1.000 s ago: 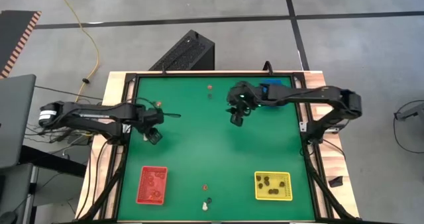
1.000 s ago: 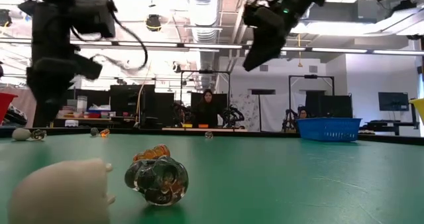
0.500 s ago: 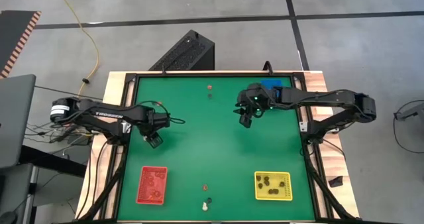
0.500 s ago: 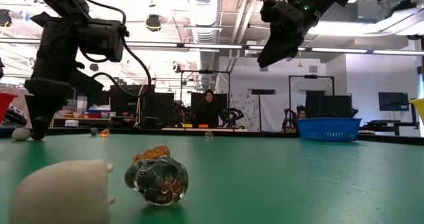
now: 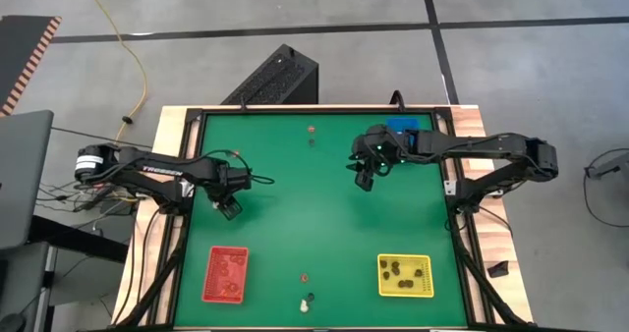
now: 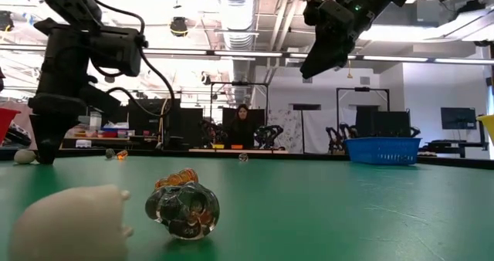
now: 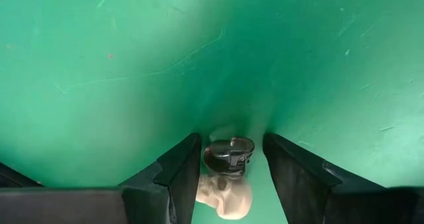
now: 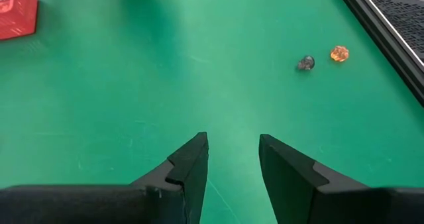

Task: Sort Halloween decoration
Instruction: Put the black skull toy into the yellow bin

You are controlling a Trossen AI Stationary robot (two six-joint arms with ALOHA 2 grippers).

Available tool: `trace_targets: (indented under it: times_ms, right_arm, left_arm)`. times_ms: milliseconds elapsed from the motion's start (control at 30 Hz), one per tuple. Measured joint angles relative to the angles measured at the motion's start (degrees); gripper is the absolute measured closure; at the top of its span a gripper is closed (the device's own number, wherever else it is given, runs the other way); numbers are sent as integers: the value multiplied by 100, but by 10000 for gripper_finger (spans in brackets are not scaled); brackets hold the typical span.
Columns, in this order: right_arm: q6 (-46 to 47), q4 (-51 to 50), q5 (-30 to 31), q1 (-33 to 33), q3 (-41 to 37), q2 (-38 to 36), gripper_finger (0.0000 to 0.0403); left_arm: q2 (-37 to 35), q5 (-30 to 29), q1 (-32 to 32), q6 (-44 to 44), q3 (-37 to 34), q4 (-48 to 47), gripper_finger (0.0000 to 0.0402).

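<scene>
The Halloween decoration lies scattered on the green table (image 5: 295,214). My left gripper (image 5: 228,208) points straight down at the table's left, open, its tips low over the mat (image 6: 42,154). In the left wrist view a dark trinket (image 7: 228,154) and a cream skull-like one (image 7: 225,196) lie on the mat between its fingers, a small gap on each side. My right gripper (image 5: 364,180) hangs open high over the far right part, with nothing between its fingers (image 8: 232,161). Near the front edge lie a cream trinket (image 6: 69,222), a dark glassy one (image 6: 184,208) and an orange one (image 6: 176,179).
A red tray (image 5: 225,274) with trinkets stands front left, a yellow tray (image 5: 405,275) with dark trinkets front right, and a blue tray (image 5: 401,130) at the far right. An orange trinket (image 8: 339,54) and a dark one (image 8: 305,63) lie by the far edge.
My left gripper has sunk to the mat, tipping to point more steeply down, and now stands over the dark and cream trinkets. My right gripper has drawn back a little toward the table's right edge, then kept still. Neither has opened or shut.
</scene>
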Motion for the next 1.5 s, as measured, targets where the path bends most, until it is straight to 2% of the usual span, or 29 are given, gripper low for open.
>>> trace_targets:
  times_ms: [167,500,767,833,933,1033,1133,1233,1333,1433,1500]
  right_arm:
    - [27,-2,0,-1,0,0,237]
    - [138,-164,0,-1,0,0,237]
    - [313,-882,13,201,0,2,237]
    - [313,-995,13,357,-16,-53,237]
    - [343,-1001,33,628,-206,-343,237]
    - [528,-776,333,914,-586,-842,237]
    - [601,-570,580,1138,-1058,-1396,237]
    - [614,-470,595,1377,-1459,-1910,237]
    - [711,-438,600,1712,-1732,-2328,237]
    - [753,-469,653,1947,-1834,-2602,237]
    - [759,-409,807,2063,-1834,-2752,237]
  left_arm:
    - [3,1,0,-10,-13,-41,245]
    - [4,101,-2,170,-22,-139,332]
    - [31,142,-4,718,422,-6,312]
    - [31,138,-4,980,661,356,314]
    - [27,139,-4,1426,830,1387,324]
    - [65,185,-4,1874,839,3377,333]
    - [413,408,-4,2205,829,5485,334]
    - [1053,1141,-33,2385,873,7401,329]
    - [1939,2049,-236,2359,1205,8866,329]
    - [2902,2545,-534,2084,1904,9713,330]
    - [3551,2751,-777,1929,2555,9843,331]
